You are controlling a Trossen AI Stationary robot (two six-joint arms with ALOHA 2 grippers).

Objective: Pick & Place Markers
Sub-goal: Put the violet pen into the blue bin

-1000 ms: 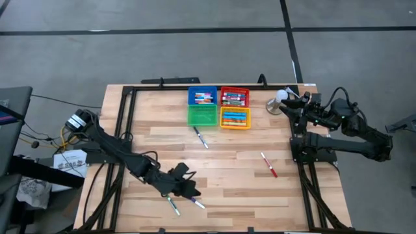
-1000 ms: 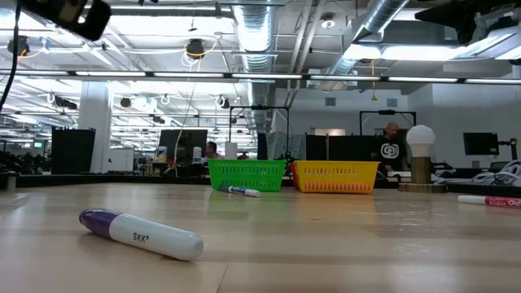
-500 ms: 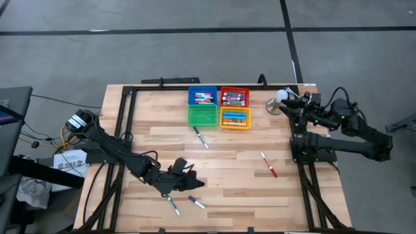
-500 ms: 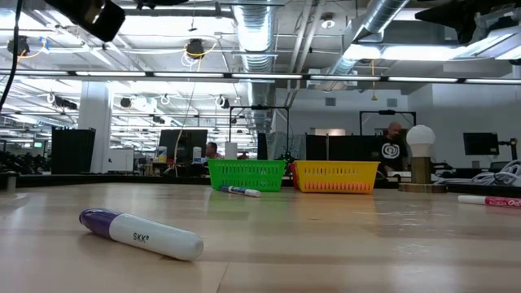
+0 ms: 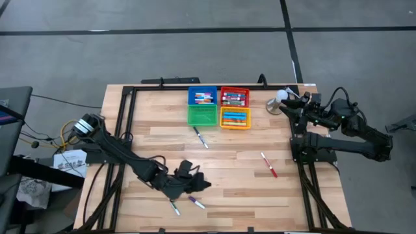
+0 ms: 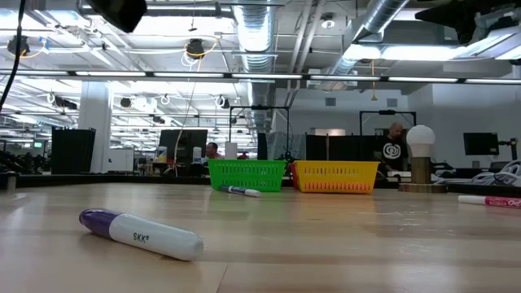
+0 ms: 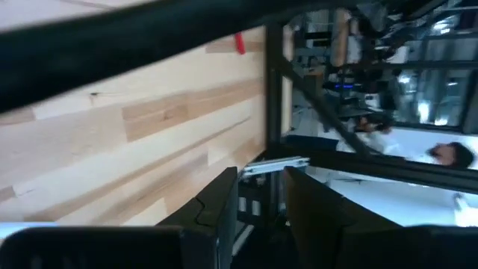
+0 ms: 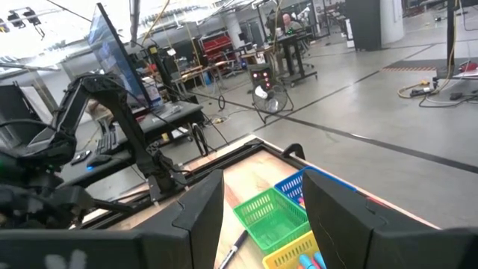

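Near the table's front edge lie two markers: a purple-capped white one [image 5: 196, 203] [image 6: 138, 234] and a green-capped one [image 5: 174, 207]. A blue-capped marker [image 5: 201, 138] lies in front of the green bin [image 5: 203, 116], and a red one [image 5: 269, 164] lies toward the right. More markers fill the blue bin [image 5: 203, 97], red bin [image 5: 234, 97] and yellow bin [image 5: 235, 118]. My left gripper [image 5: 197, 182] [image 7: 261, 205] hovers open just beyond the purple-capped marker, holding nothing. My right gripper [image 5: 286, 106] [image 8: 258, 217] waits open, raised at the far right.
A white ball on a round metal base [image 5: 279, 100] stands right of the bins. A black metal frame [image 5: 123, 130] runs around the table's edges. Bare wood lies between the bins and the front markers. People sit at desks in the room beyond.
My left gripper has risen a little and gone toward the table's right edge, rolling at the wrist, so the purple-capped marker it was covering now shows in full. The markers have stayed where they lay.
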